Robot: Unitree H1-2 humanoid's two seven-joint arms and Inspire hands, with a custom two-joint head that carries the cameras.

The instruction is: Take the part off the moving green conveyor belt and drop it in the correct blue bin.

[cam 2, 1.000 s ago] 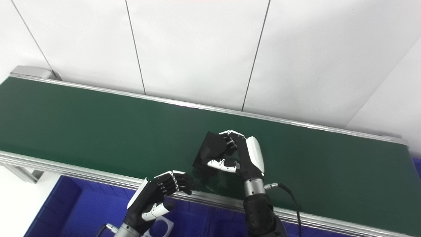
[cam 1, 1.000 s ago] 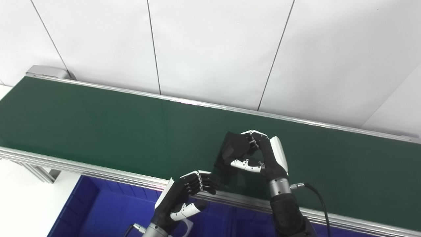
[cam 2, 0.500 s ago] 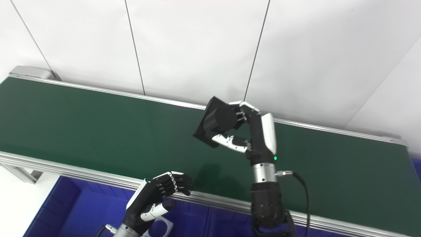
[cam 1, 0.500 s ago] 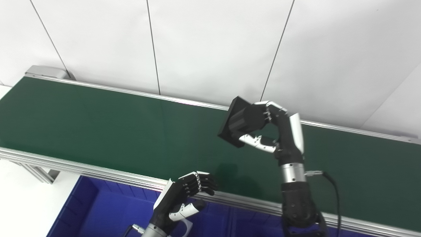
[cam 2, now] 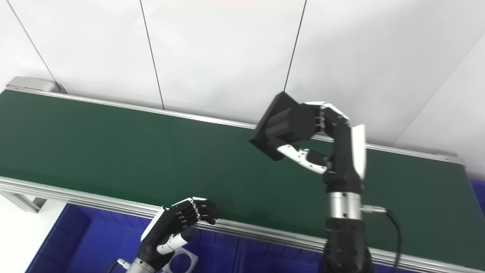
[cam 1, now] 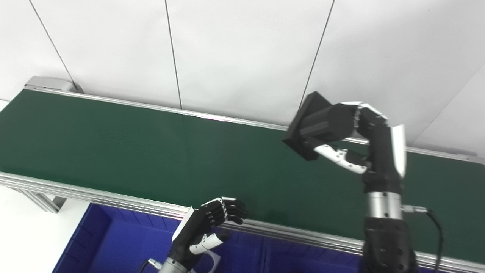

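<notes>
While the left hand [cam 1: 206, 227] is being kept curled and empty, a black blocky plastic part [cam 1: 316, 125] is being gripped by the right hand [cam 1: 373, 136] above the green conveyor belt [cam 1: 113, 144].

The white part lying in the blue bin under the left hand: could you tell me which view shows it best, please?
The right eye view: the white part, with its round hole, shows beside the left hand in the blue bin. The left eye view shows only a sliver.

Factory line: conveyor belt [cam 1: 151, 148], bins [cam 1: 113, 242]
</notes>
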